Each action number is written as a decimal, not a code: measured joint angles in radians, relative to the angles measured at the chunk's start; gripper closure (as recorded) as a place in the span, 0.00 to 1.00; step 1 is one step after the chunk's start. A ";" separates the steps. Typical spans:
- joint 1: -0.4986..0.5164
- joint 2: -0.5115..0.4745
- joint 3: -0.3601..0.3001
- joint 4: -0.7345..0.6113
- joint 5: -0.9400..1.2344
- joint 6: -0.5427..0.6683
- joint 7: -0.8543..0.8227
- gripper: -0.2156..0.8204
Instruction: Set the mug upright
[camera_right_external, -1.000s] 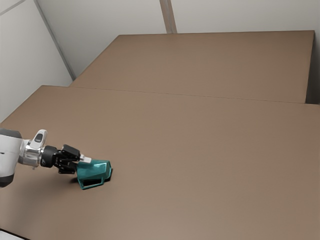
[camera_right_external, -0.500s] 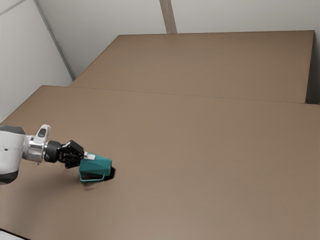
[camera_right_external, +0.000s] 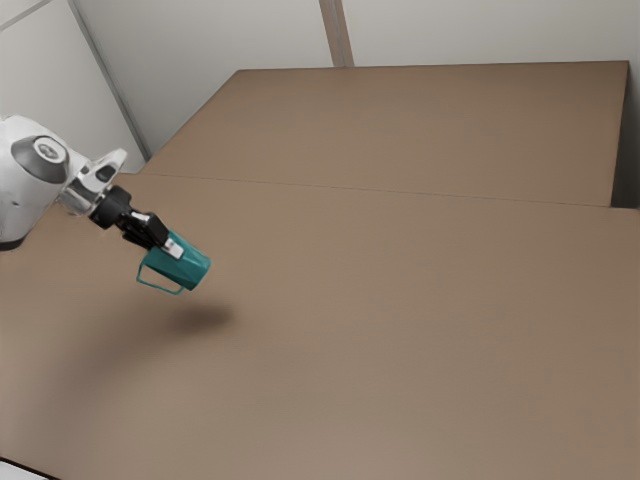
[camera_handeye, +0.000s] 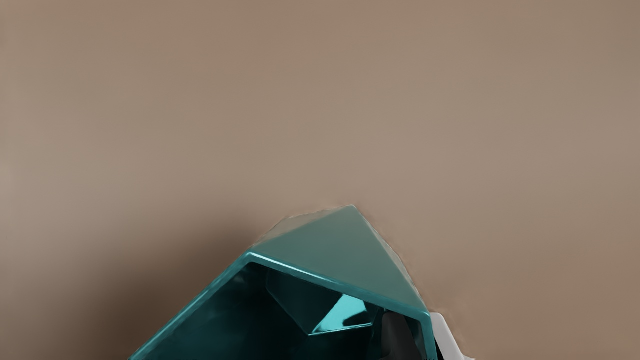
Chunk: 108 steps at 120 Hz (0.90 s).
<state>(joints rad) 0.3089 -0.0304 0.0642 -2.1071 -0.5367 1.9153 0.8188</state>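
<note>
In the exterior view my gripper (camera_right_external: 170, 246) holds the teal mug (camera_right_external: 182, 265) in the air, off the tabletop, its shadow lying below. The mug is tilted, with its base toward the exterior view's lower right and its handle on the lower left side. In the wrist view the open mouth of the mug (camera_handeye: 320, 265) faces my hand. My gripper (camera_handeye: 425, 335) is shut on the mug's wall there, a dark finger inside the rim and a light one outside.
The brown tabletop (camera_right_external: 400, 330) stretches widely under and beyond the mug. A second brown surface (camera_right_external: 430, 130) adjoins it at the back, with pale walls (camera_right_external: 480, 30) behind.
The arm has risen, lifting the mug from the tabletop toward the exterior view's top. The mug has also tilted, its base now pointing more downward.
</note>
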 joint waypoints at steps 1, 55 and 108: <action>-0.004 0.001 -0.004 0.002 0.020 0.004 -0.006 0.96; -0.101 0.100 -0.091 -0.039 0.567 0.289 -0.372 0.96; -0.077 0.124 -0.089 -0.062 0.580 0.339 -0.603 0.87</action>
<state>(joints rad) 0.2316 0.0934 -0.0247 -2.1688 0.0438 2.2548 0.2157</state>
